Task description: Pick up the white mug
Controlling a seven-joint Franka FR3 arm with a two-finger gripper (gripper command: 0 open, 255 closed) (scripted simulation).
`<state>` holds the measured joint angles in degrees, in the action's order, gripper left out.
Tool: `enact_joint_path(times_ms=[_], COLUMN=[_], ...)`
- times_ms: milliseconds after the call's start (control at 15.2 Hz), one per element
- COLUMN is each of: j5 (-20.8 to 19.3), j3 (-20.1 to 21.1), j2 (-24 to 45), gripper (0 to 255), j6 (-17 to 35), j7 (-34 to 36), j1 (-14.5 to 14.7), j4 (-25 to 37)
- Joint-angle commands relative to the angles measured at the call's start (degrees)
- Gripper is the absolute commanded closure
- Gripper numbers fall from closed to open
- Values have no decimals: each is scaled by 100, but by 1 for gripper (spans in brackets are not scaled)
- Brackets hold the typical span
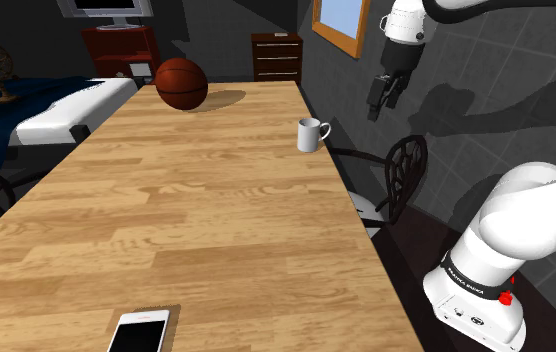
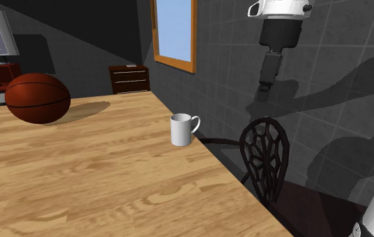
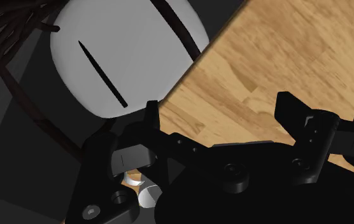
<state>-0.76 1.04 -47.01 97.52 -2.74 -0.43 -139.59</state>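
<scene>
The white mug [image 1: 310, 134] stands upright near the wooden table's [image 1: 196, 230] edge on the shoulder view's right, handle pointing off the table. In the second exterior view the mug [image 2: 181, 129] sits by the table's [image 2: 78, 182] right edge. My black gripper [image 1: 382, 100] hangs in the air above and beyond that edge, over a chair, well apart from the mug. It is open, with nothing between its fingers. In the second exterior view the gripper [image 2: 264, 93] points down, high to the mug's right. The wrist view shows the gripper [image 3: 223, 121] over the table edge [image 3: 284, 57].
A dark metal chair [image 1: 402, 175] with a pale seat [image 3: 125, 51] stands against the table under the gripper. A basketball [image 1: 181, 84] rests at the table's far end, and a phone [image 1: 138, 332] lies at the near edge. A grey tiled wall with a framed window [image 2: 174, 34] is close behind.
</scene>
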Motion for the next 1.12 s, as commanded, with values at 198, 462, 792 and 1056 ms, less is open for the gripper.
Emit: enact_joint_path(times_ms=[198,462,792,1056], j5=[-38,-58,-27,39], j3=[-95,-211,-329,-398], j2=[668,1583,2742,3670], gripper=[0,0,0,0], j6=[457,978,1470,1727], j7=[-168,-390,-673,-903], j1=[6,30,66,92], j4=[192,561,1195,1835])
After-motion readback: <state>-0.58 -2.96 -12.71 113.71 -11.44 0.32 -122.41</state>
